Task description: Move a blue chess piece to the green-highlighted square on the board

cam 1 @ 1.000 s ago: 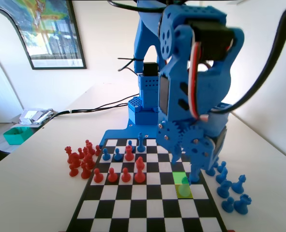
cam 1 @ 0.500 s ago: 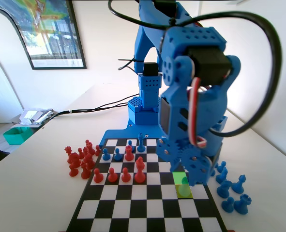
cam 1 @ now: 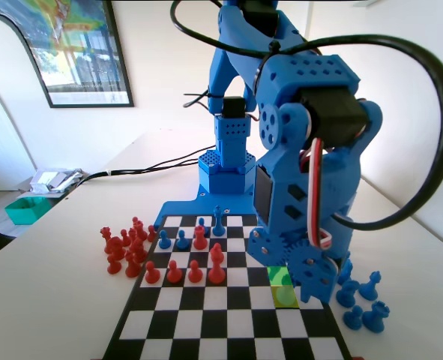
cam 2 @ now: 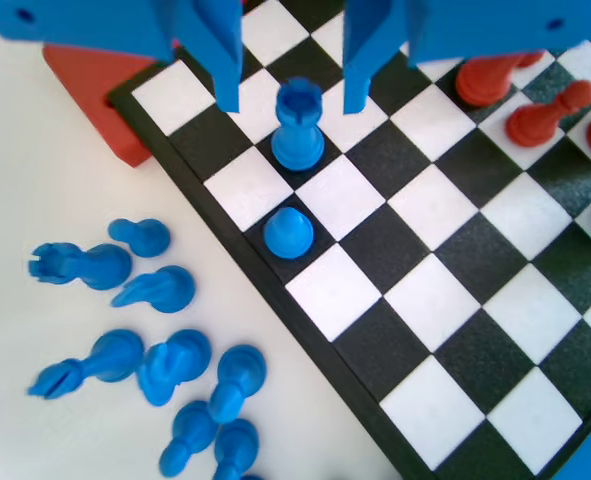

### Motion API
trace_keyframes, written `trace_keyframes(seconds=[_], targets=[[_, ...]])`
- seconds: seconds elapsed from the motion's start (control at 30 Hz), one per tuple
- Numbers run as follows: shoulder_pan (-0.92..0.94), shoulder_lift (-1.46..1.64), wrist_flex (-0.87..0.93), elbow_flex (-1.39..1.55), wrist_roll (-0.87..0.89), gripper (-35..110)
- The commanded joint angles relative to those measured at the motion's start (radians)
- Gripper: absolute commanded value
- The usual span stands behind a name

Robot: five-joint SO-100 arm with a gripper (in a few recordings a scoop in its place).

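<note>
1. Wrist view: two-finger blue gripper [cam 2: 282,70] hanging from the top edge, jaws spread apart, gripping nothing.
2. Between and just below the jaw tips: tall blue plastic piece with a notched crown top [cam 2: 298,126], upright on a black square of the flat black-and-white checkered board [cam 2: 445,300], not visibly touched by either jaw.
3. One square nearer the board's edge, diagonally down-left: small blue plastic pawn with a round ball head [cam 2: 288,232], upright on a black square in the outermost file, apart from the gripper.
4. Off the board on the white table [cam 2: 35,400], lower left: loose cluster of blue pieces [cam 2: 150,340], most standing upright.
5. Upper right: red pieces [cam 2: 535,105] standing on the board.
6. Fixed view: blue arm [cam 1: 303,172] lowered over the board's right side, hiding part of the bright green-tinted square [cam 1: 279,276]; yellower lime-tinted square [cam 1: 286,295] directly in front of it.
7. Cannot tell from either view which piece stands on the green square.
</note>
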Motion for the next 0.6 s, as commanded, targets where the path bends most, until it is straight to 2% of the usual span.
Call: trace_keyframes(seconds=[0.0,0.57], targets=[[-0.020,0.023,0.005,-0.061,-0.017,14],[-0.034,0.014,-0.021,0.018,-0.020,13]])
